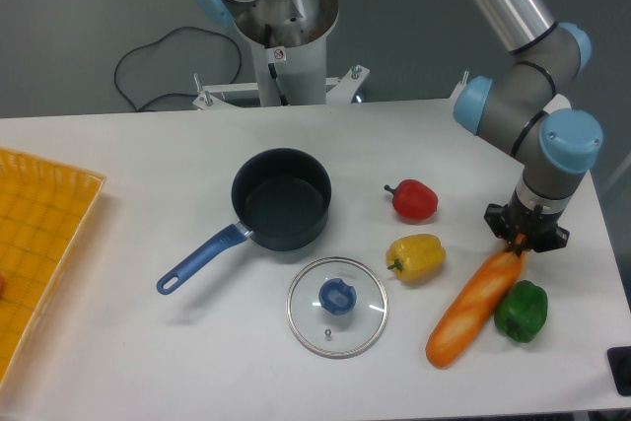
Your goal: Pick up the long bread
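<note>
The long bread (471, 308) is a glossy orange loaf lying slantwise at the right of the table, its lower end near the front edge. My gripper (521, 244) points straight down over the loaf's upper end and is shut on it. The fingers are mostly hidden under the black gripper body. A green bell pepper (521, 311) touches the loaf's right side, and a yellow bell pepper (417, 256) lies just to its left.
A red pepper (413, 200) lies behind the yellow one. A dark pot with a blue handle (279, 211) stands mid-table, with its glass lid (337, 306) in front of it. A yellow tray (35, 244) is at the left edge. The table's right edge runs close to the gripper.
</note>
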Motion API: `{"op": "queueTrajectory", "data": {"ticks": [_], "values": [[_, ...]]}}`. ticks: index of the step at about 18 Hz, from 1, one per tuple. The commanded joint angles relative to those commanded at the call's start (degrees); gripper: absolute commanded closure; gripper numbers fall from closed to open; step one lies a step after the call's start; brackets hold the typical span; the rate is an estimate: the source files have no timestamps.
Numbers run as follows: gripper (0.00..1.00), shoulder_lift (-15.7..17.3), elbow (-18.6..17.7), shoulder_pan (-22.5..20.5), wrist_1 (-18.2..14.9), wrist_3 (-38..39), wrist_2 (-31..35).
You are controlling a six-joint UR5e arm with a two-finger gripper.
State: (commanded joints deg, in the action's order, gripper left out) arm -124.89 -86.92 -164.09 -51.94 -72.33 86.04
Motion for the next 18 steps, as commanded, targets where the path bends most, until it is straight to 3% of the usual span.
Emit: {"op": "queueTrajectory", "data": {"ticks": [3,10,13,18], "values": [[0.86,1.58,0.00,0.00,-1.48,0.00,0.00],[0.86,5.80,1.32,-0.09,-11.50,-0.09,0.00],[0.86,6.15,2.89,0.61,-16.25,-0.09,0.00],[0.86,7.03,5.45,1.14,-20.83,0.00,0.09]]}}
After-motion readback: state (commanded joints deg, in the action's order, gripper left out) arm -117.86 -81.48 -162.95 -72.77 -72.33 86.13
